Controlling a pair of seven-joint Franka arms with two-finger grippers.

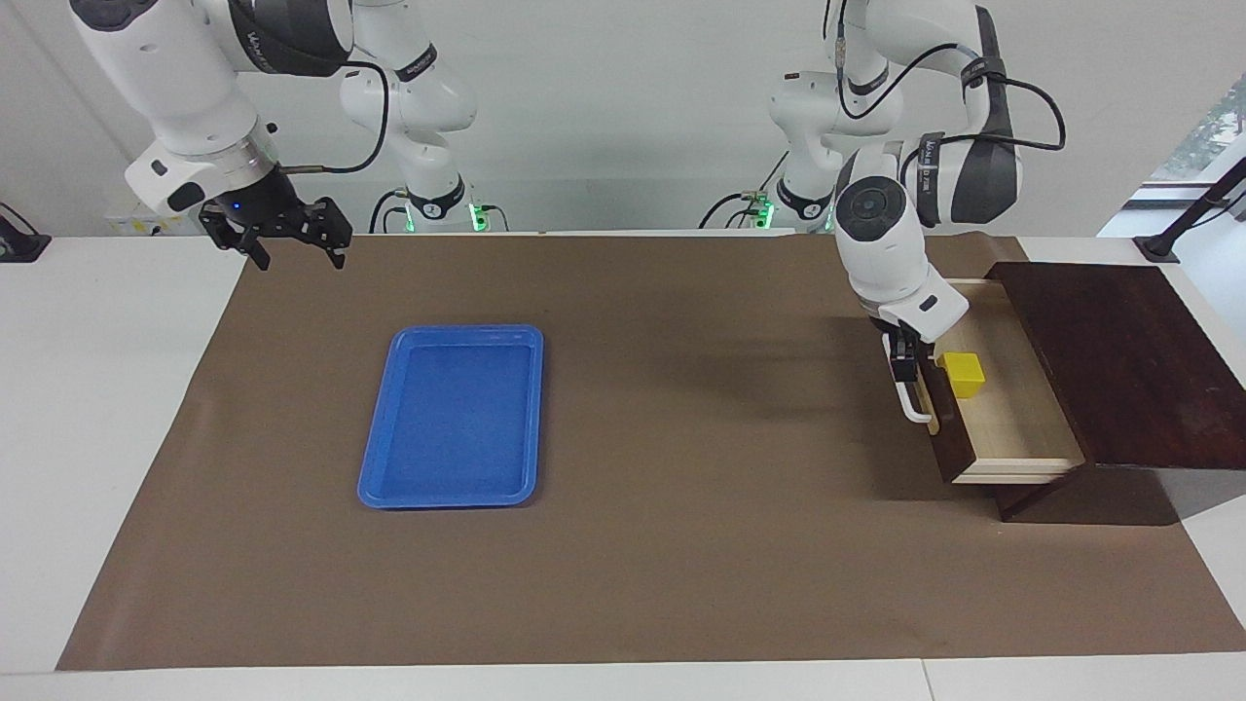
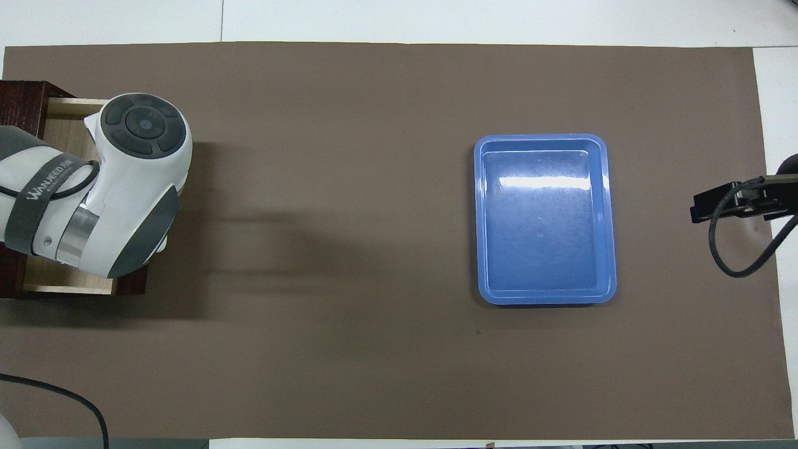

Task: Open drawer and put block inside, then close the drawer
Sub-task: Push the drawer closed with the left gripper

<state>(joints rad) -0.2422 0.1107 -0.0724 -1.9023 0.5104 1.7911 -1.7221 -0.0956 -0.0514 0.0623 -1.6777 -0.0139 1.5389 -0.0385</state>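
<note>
The drawer (image 1: 1017, 428) of the dark brown box (image 1: 1119, 360) stands pulled out toward the middle of the table. The yellow block (image 1: 964, 374) rests inside on the pale wood floor, just inside the front panel. My left gripper (image 1: 905, 362) hangs fingers-down at the white bar handle (image 1: 913, 407), outside the front panel, open with nothing held. In the overhead view the left arm (image 2: 124, 187) covers the block and handle; only strips of the drawer (image 2: 68, 285) show. My right gripper (image 1: 300, 259) waits open over the table's edge at the right arm's end.
A flat blue tray (image 1: 453, 417) lies on the brown mat toward the right arm's end, also seen as the blue tray (image 2: 545, 218) from overhead. The right gripper (image 2: 717, 204) shows at the mat's edge beside it.
</note>
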